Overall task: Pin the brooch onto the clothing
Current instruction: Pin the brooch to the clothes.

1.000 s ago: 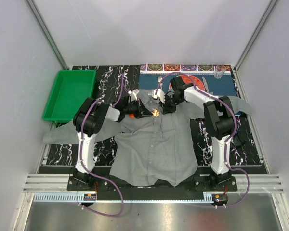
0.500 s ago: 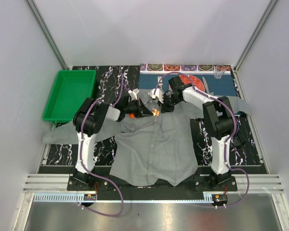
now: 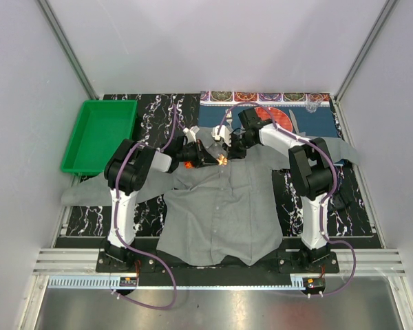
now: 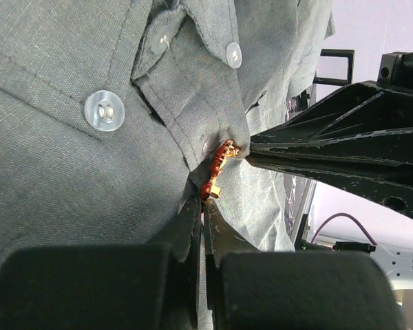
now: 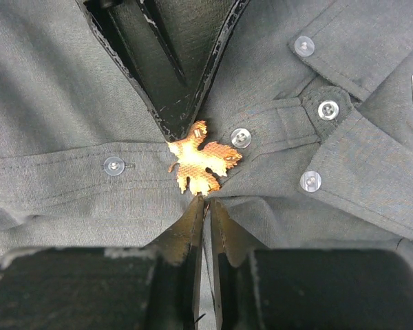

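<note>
Brooch (image 5: pixel 203 165), a golden-orange leaf with a ragged outline, lies on the button strip of the grey shirt (image 3: pixel 220 206) just below the collar, with a gripper at either end of it. The right gripper (image 5: pixel 205 201) meets the leaf's lower edge with its jaws drawn almost together, only a thin slit between them. It seems to be nipping that edge (the tips hide the exact contact, so fabric may be caught there too). The left gripper (image 5: pixel 174 127) comes in from the opposite side, jaws pressed tight together, its tip on a small tab at the brooch's upper corner; whether it grips the tab or only touches it, I cannot tell. From the left wrist the leaf shows edge-on at the fold of the strip, between the two sets of tips. One pale button (image 5: pixel 241 137) sits just beside the leaf on the collar side, and another (image 5: pixel 113 165) lies farther along the strip the other way. A collar point (image 5: pixel 344 158) with a button near its tip lies close by. Both arms reach inward over the shirt, which is spread front-up on the dark marbled table top (image 3: pixel 151 110), sleeves out to each side and hem toward the arm bases. Its collar end lies against a blue patterned placemat (image 3: pixel 316 122) at the far right. A green tray (image 3: pixel 100 134) stands at the far left, beyond the left sleeve.
</note>
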Motion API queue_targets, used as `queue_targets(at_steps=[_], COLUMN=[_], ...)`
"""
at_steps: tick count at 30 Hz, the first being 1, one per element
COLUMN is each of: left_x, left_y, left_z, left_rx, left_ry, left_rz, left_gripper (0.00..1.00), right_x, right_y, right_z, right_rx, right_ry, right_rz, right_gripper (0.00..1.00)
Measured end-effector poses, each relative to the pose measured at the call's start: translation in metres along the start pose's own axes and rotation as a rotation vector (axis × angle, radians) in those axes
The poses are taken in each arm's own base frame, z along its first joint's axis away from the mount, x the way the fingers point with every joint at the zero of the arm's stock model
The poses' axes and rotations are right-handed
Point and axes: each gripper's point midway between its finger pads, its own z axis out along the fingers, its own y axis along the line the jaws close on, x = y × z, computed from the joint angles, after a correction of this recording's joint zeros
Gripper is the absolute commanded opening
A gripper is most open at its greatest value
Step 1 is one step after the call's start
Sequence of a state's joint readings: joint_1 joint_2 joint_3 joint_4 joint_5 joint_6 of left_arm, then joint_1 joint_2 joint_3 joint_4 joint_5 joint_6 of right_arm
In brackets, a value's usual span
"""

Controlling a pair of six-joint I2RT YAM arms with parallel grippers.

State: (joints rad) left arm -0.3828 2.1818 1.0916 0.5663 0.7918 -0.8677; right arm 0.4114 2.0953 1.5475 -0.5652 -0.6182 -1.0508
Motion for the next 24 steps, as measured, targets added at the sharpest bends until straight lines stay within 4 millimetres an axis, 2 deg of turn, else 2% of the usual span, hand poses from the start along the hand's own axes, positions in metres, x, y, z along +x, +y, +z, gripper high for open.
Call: queue_targets(at_steps=[24], left_x=[-0.0002], left_y=[0.0036], left_z=[0.0005], left_rx=[0.0], left_ry=[0.007], left_rz=[0.0], left_gripper=[0.0], right_x=[-0.0069], right_y=[0.001], right_z=[0.0052], right_rx=[-0.004], right_ry=[-0.007], right_rz=[-0.048], right_gripper=[0.13])
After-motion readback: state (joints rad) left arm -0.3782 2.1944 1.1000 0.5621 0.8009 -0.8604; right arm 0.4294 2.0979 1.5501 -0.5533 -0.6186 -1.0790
